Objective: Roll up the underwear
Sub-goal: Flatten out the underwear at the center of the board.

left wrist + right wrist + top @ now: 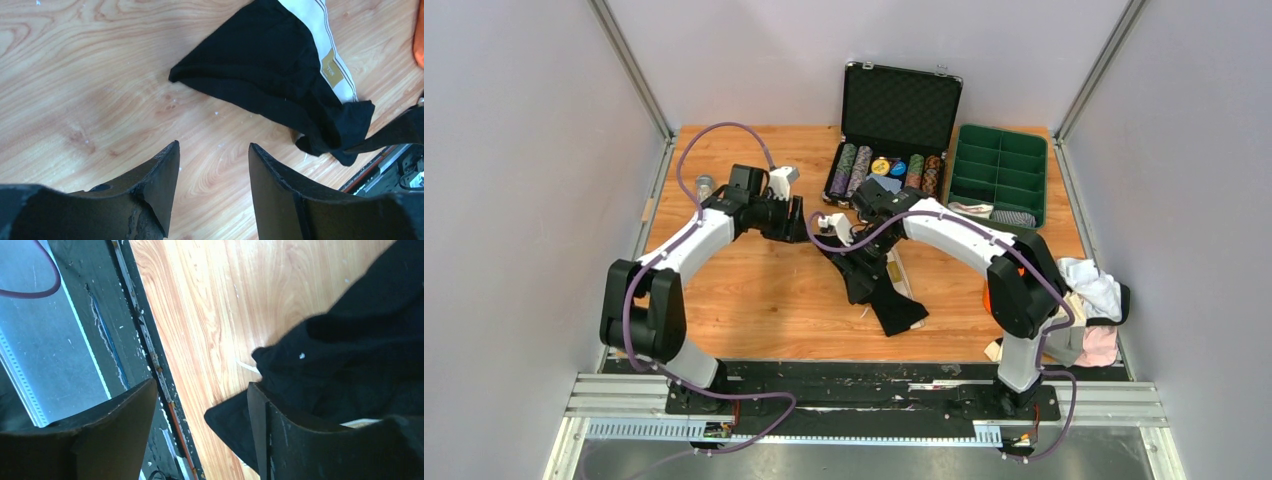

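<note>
Black underwear (896, 305) with a white waistband lies crumpled on the wooden table near the middle. My right gripper (867, 280) hangs over the left edge of its middle, open. In the right wrist view the black underwear (350, 350) lies beside and under the right finger, and nothing is between the jaws of the right gripper (202, 385). My left gripper (798, 222) is to the left of the cloth, apart from it. In the left wrist view the left gripper (214, 145) is open over bare wood, with the black underwear (265, 65) ahead of it.
An open black case (894, 130) of poker chips stands at the back. A green compartment tray (999, 165) sits at the back right, with small cloth pieces (1012, 215) at its front edge. A pile of white and pink underwear (1096, 300) lies at the right edge.
</note>
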Robot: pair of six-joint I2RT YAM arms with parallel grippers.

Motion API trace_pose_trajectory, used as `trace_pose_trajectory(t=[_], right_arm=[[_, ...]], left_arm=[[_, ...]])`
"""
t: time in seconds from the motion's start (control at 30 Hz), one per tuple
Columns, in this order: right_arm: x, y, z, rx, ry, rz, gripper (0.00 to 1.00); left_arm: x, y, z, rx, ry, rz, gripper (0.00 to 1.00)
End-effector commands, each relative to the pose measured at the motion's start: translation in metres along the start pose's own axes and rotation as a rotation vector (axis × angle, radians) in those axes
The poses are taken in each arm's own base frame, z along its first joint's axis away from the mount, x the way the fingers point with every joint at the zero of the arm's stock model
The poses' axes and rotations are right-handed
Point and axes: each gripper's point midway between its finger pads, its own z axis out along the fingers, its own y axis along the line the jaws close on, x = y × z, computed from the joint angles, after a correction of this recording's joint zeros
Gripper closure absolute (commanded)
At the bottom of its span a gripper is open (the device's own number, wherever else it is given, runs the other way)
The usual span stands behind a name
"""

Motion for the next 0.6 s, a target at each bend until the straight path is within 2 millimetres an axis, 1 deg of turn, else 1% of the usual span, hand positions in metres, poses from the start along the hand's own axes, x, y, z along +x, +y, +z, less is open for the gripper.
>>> trace_pose_trajectory(t=[0.0,0.03,0.07,0.1,0.13,0.17,0.2,0.23,0.27,0.3,0.33,0.37,0.4,0.43,0.5,0.53,0.57], right_arm=[[0.004,0.002,-0.023,0.022,-0.018,0.025,0.31],[0.007,0.002,-0.029,0.053,-0.027,0.01,0.31],[0.01,0.0,-0.037,0.086,-0.042,0.002,0.32],[0.012,-0.002,-0.046,0.119,-0.059,-0.003,0.32],[0.014,-0.004,-0.056,0.148,-0.08,0.002,0.33],[0.016,-0.008,-0.067,0.176,-0.103,0.017,0.33],[0.02,-0.017,-0.077,0.212,-0.126,0.047,0.34],[0.026,-0.029,-0.085,0.258,-0.143,0.086,0.36],[0.037,-0.045,-0.089,0.312,-0.145,0.139,0.37],[0.046,-0.061,-0.093,0.36,-0.143,0.182,0.38],[0.057,-0.075,-0.095,0.394,-0.132,0.228,0.38],[0.065,-0.085,-0.095,0.402,-0.126,0.265,0.37],[0.071,-0.093,-0.093,0.393,-0.122,0.295,0.36],[0.075,-0.098,-0.091,0.381,-0.12,0.314,0.34],[0.083,-0.104,-0.081,0.363,-0.097,0.314,0.29],[0.087,-0.107,-0.075,0.354,-0.081,0.316,0.27],[0.09,-0.109,-0.069,0.346,-0.065,0.321,0.26]], left_arm=[[-0.028,0.001,0.014,0.04,-0.026,0.029,0.38],[-0.039,0.002,0.024,0.058,-0.031,0.034,0.38],[-0.045,0.002,0.03,0.066,-0.032,0.035,0.38],[-0.06,0.004,0.04,0.081,-0.046,0.047,0.38],[-0.066,0.002,0.047,0.091,-0.05,0.07,0.38],[-0.082,0.003,0.058,0.097,-0.061,0.094,0.37],[-0.086,-0.002,0.065,0.107,-0.058,0.138,0.36],[-0.097,-0.002,0.077,0.119,-0.055,0.162,0.36],[-0.1,-0.008,0.085,0.134,-0.049,0.195,0.36],[-0.105,-0.008,0.097,0.147,-0.036,0.214,0.36],[-0.104,-0.013,0.104,0.159,-0.026,0.245,0.36],[-0.104,-0.014,0.112,0.167,-0.018,0.256,0.36],[-0.101,-0.02,0.117,0.182,-0.009,0.278,0.36],[-0.095,-0.026,0.124,0.202,0.008,0.284,0.36],[-0.083,-0.033,0.128,0.231,0.038,0.274,0.38],[-0.072,-0.034,0.129,0.246,0.061,0.256,0.39],[-0.068,-0.042,0.124,0.285,0.065,0.246,0.4]])
